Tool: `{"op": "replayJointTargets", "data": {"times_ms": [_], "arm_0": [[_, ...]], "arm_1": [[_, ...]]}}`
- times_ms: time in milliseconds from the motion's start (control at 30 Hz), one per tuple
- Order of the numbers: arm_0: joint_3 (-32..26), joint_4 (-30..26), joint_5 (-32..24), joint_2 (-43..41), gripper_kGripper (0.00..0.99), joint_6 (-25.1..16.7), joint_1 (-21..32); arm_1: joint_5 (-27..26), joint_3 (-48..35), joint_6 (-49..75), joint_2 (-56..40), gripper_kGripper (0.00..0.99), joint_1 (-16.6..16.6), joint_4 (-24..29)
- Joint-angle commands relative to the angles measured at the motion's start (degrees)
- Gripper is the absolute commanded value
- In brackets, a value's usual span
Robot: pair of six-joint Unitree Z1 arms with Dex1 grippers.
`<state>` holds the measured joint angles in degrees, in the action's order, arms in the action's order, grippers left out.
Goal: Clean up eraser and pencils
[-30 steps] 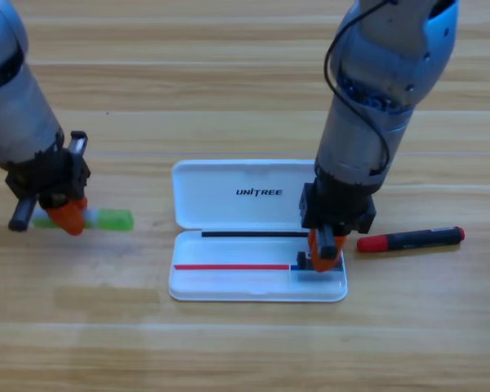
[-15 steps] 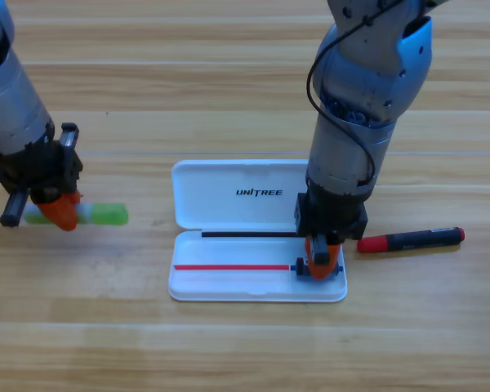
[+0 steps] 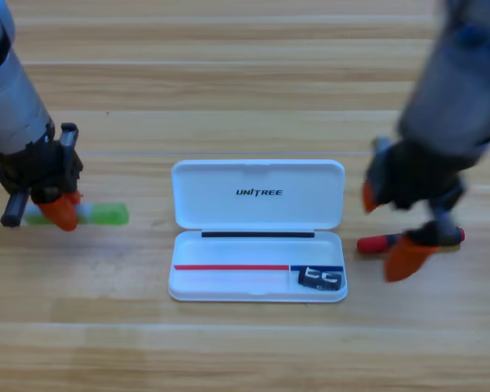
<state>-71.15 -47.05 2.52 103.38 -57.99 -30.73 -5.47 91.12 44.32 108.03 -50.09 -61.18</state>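
While the eraser (image 3: pixel 320 279) lies in the lower right corner of the open white case (image 3: pixel 257 181), we see our right end effector (image 3: pixel 389 229) spread wide, empty, above the black-and-red pencil (image 3: pixel 376 242) just right of the case. Left of the case, our left end effector (image 3: pixel 57 211) holds the green pencil (image 3: pixel 108 215), nearly closed.
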Motion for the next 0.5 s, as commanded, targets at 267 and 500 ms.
{"op": "replayJointTargets", "data": {"times_ms": [267,500], "arm_0": [[-9.0,-3.75,-1.29,1.82,0.0,8.5,-11.37],[-13.22,-4.28,-2.08,7.18,0.0,12.37,-17.43]], "arm_1": [[1.16,-5.86,14.22,4.3,0.888,14.5,2.29],[1.86,-2.96,16.24,13.0,0.885,15.55,5.19]]}}
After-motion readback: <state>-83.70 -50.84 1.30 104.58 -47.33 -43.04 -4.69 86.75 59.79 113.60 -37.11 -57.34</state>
